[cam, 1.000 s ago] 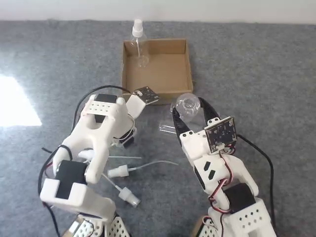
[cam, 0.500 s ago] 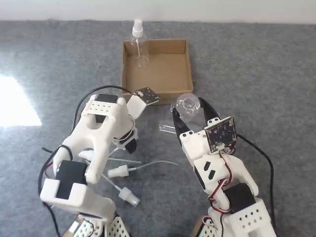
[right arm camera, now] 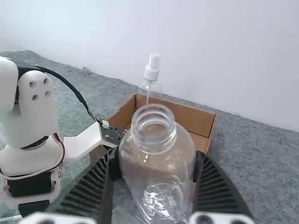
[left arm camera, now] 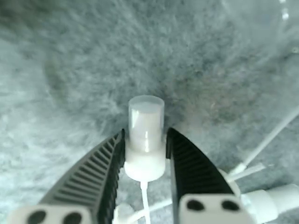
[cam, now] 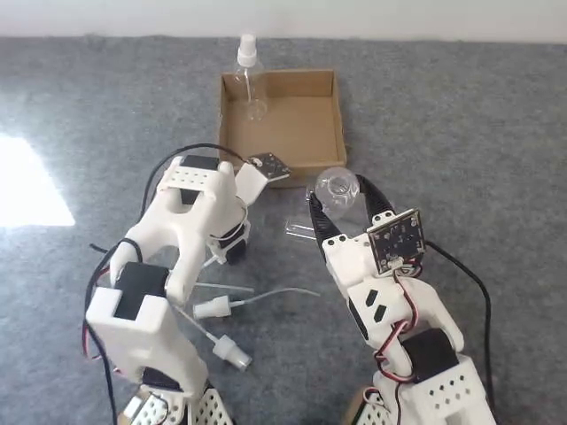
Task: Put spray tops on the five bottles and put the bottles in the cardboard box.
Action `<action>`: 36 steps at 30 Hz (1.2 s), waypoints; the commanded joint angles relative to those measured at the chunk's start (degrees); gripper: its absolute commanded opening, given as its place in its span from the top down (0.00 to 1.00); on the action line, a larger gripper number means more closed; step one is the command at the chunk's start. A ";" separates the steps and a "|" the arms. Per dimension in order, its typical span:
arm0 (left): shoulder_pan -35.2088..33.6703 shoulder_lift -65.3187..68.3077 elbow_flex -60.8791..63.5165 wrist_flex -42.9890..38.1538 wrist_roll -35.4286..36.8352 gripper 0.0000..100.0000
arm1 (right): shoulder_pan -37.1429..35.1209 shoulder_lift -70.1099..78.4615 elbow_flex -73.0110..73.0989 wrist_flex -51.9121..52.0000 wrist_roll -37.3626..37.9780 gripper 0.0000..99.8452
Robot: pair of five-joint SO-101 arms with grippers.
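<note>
1. The grey, fuzzy counter [cam: 461, 124] carries everything, with both arms planted side by side.
2. The cardboard box [cam: 297, 133] sits open-topped at the far side, just beyond the two arms.
3. The right hand [right arm camera: 156, 179] has its jaws spread around a clear uncapped bottle [right arm camera: 154, 140]. It grips the bottle upright, just short of the box's near wall.
4. The left hand [left arm camera: 145, 140] is closing around a white spray top [left arm camera: 145, 116], whose cap end pokes past the fingertips on the counter.
5. A capped bottle [cam: 249, 84] stands upright in the box's far left corner.
6. A loose spray top [cam: 213, 309] lies on the counter between the arms, and a second loose spray top [cam: 232, 352] lies just nearer their bases.
</note>
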 commanded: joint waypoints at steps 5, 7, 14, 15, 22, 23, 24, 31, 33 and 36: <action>0.44 -0.62 -3.03 2.37 0.44 0.96 | 0.57 -1.89 -3.52 0.22 1.41 0.90; 0.44 -0.62 -4.00 4.31 0.44 0.96 | 0.57 -1.89 -3.52 0.22 1.41 0.90; -0.18 -0.70 -8.84 9.85 0.53 0.96 | 0.57 -1.89 -3.52 0.22 1.41 0.90; -0.18 -0.70 -9.01 10.29 0.53 0.96 | 0.57 -1.89 -3.52 0.22 1.41 0.90; -0.18 -5.27 -8.57 11.78 0.62 0.99 | 0.48 -1.45 -3.52 0.22 1.41 0.90; -0.18 -7.47 -8.40 12.66 0.62 0.99 | 0.48 -1.45 -3.52 0.22 1.41 0.90; -0.18 -10.02 -8.04 13.36 0.62 0.99 | 0.48 -1.36 -3.52 0.22 1.41 0.90; 0.35 -27.96 -4.09 13.63 3.96 0.99 | -1.54 -1.36 -3.34 0.84 1.49 0.90; 0.35 -31.82 -2.86 13.63 5.10 0.99 | -1.63 -1.45 -3.16 0.92 1.49 0.90; 0.35 -35.78 -1.45 13.63 5.54 0.99 | -1.63 -1.36 -3.16 0.92 1.49 0.90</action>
